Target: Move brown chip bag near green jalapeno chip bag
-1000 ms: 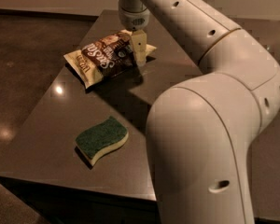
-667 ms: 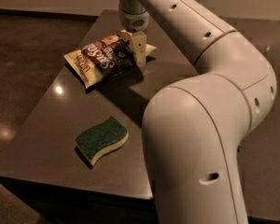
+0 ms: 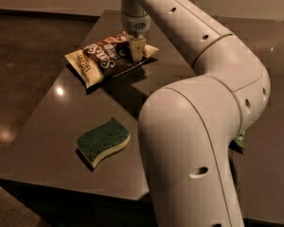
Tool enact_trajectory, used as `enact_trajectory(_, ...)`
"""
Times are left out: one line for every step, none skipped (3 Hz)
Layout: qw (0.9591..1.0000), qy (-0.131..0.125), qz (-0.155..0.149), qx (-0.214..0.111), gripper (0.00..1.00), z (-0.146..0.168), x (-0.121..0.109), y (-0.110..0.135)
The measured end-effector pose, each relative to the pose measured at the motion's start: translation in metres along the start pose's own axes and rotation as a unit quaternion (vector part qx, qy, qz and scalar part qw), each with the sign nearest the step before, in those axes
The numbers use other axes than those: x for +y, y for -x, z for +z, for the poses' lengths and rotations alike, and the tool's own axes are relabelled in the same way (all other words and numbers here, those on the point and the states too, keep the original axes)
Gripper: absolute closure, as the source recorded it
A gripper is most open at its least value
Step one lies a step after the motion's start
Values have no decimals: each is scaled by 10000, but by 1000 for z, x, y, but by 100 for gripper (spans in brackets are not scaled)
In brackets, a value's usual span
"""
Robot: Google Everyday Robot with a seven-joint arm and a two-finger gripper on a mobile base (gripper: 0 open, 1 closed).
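Note:
The brown chip bag [image 3: 104,59] lies at the far side of the dark table [image 3: 47,131], with a dark brown centre, white lettering and cream-yellow ends. My gripper [image 3: 136,51] points down at the right part of this bag, touching or just above it. A small light green patch [image 3: 240,141] shows at the right behind my arm. It may be the green jalapeno chip bag, which is otherwise hidden by the arm.
A wavy sponge [image 3: 102,141] with a dark green top lies near the table's front. My large white arm [image 3: 199,126] fills the right of the view and hides the table's right side. Dark floor surrounds the table.

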State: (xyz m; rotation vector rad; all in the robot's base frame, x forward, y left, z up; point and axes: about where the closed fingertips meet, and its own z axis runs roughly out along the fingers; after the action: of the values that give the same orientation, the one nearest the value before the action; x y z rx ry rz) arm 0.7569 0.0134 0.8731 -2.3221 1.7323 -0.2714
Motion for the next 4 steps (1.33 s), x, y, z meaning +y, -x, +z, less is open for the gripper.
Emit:
enact_trajectory(9999,-44,138,93,70,-7,-1,-1)
enact_trajectory(9987,-211,361,285,93,-24,-2,-2)
enact_trajectory(9964,-365,583,501,100,-47,2,-4)
enact_trajectory(9938,-412,756,708,100,-70,11,-11)
